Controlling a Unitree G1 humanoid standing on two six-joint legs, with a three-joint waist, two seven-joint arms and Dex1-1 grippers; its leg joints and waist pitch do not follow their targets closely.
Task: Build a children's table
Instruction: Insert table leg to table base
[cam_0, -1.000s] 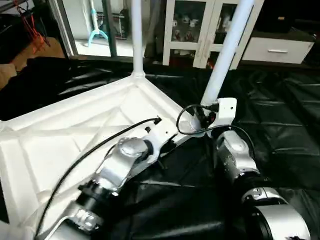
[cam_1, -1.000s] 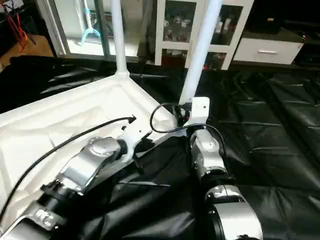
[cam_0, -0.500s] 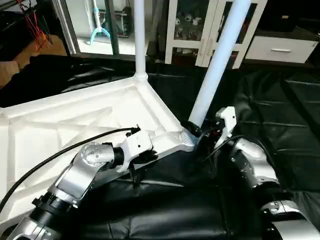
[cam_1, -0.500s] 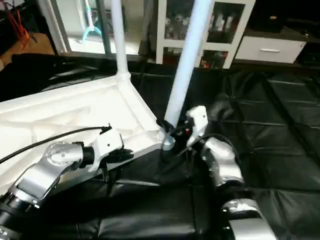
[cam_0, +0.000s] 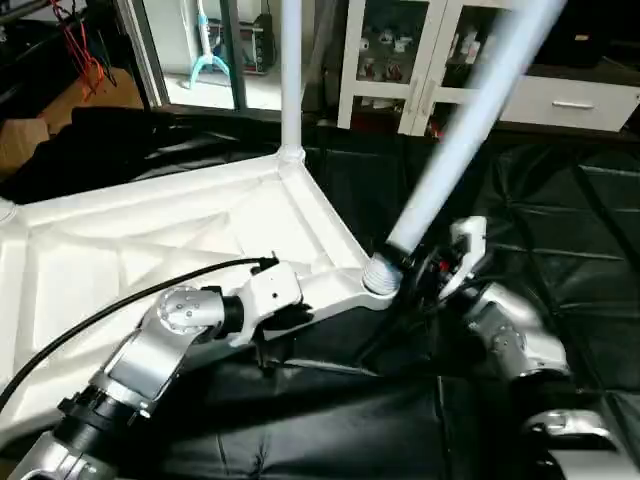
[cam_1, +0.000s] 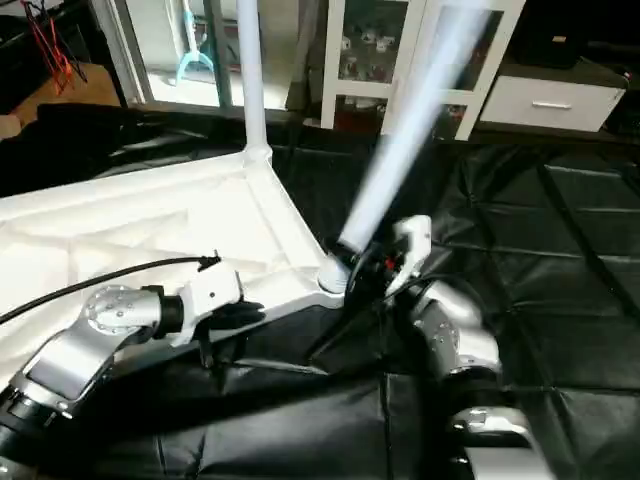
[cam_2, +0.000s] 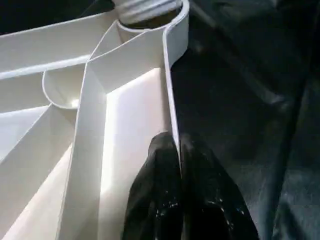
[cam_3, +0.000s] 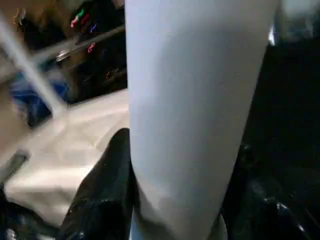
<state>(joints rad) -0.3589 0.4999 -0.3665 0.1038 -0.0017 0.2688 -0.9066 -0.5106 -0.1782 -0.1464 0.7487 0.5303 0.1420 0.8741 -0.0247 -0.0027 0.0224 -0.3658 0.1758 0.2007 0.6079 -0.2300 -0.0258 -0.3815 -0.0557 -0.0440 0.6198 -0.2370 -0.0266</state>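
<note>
The children's table lies upside down on black sheeting: its white tabletop (cam_0: 150, 240) shows a ribbed underside. One white leg (cam_0: 291, 80) stands upright in the far corner socket. A second leg (cam_0: 470, 120) leans steeply to the right, its threaded end (cam_0: 381, 272) at the near right corner socket. My right gripper (cam_0: 415, 268) is shut on this leg just above that end; a black finger (cam_3: 107, 185) presses its side. My left gripper (cam_2: 179, 150) is shut on the tabletop's thin side rim (cam_2: 172, 100), a short way from that corner.
Black padded sheeting (cam_0: 560, 200) covers the floor around the tabletop. White cabinets (cam_0: 400, 60) and a drawer unit (cam_0: 570, 100) stand at the back, with a glass door (cam_0: 190, 50) at the back left.
The leg in my right gripper has swung from a slight lean to a steep tilt rightward. My left arm drew back along the rim, then held. The camera has shifted.
</note>
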